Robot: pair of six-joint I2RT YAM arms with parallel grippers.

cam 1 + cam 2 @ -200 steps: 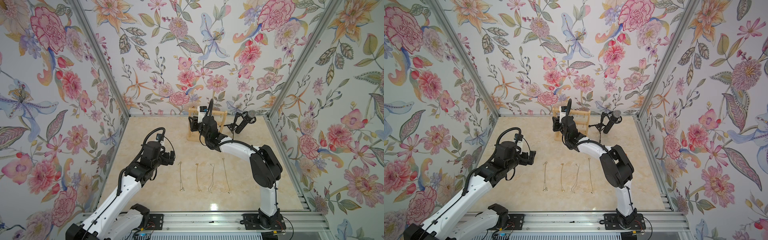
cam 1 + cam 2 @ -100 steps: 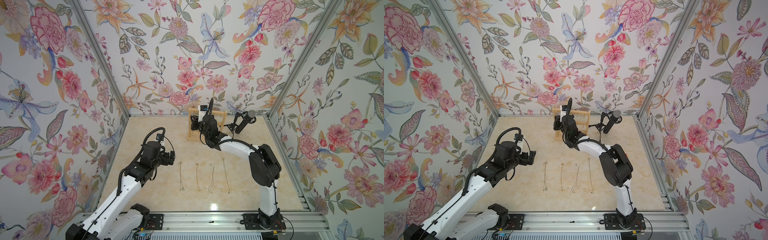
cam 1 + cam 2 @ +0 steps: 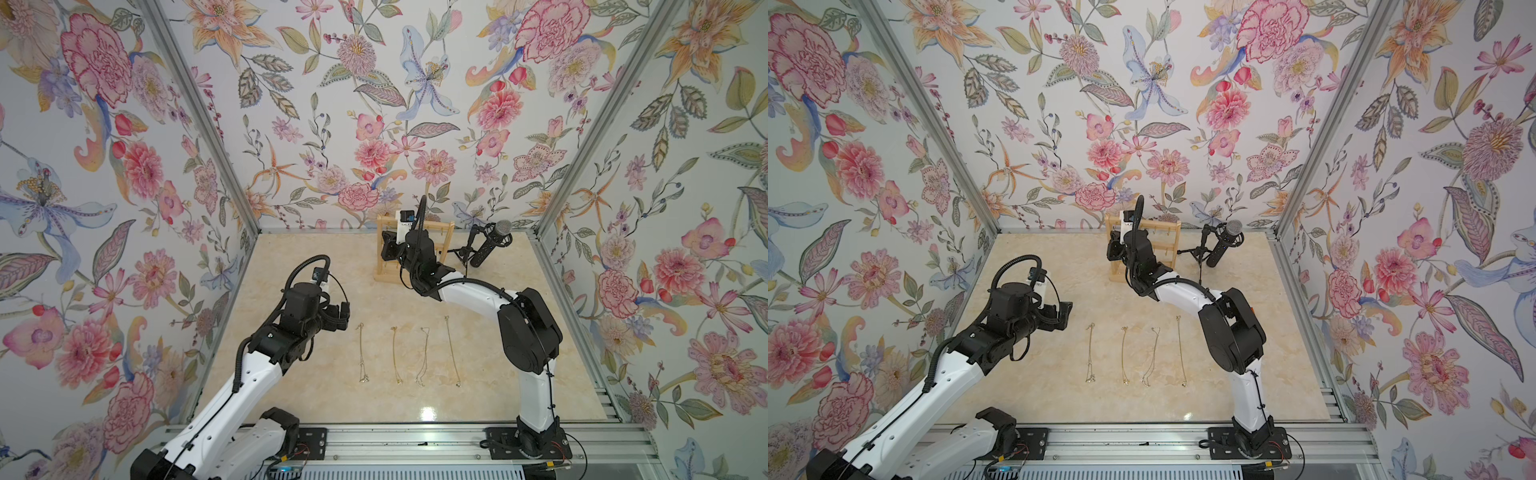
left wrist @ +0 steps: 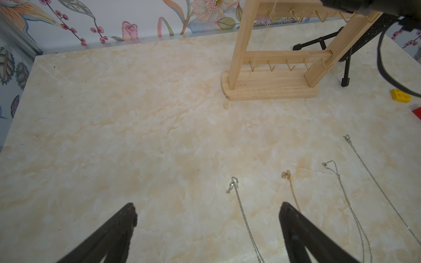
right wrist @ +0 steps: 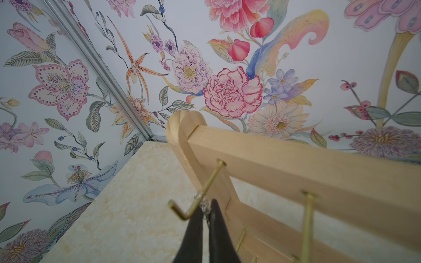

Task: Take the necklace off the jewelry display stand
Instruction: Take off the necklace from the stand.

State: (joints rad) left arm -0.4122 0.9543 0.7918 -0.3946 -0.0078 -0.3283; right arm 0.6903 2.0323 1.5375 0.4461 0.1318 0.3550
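Up at the far edge of the surface, the jewelry display stand stands just before the back wall, with a microphone beside it. The right claw pinches the necklace, which hangs on the top bar's end hook beside the post. The left claw hovers spread wide above open surface, near four chains lying in a row.

Stand at table rear; microphone to right; four chains in front.
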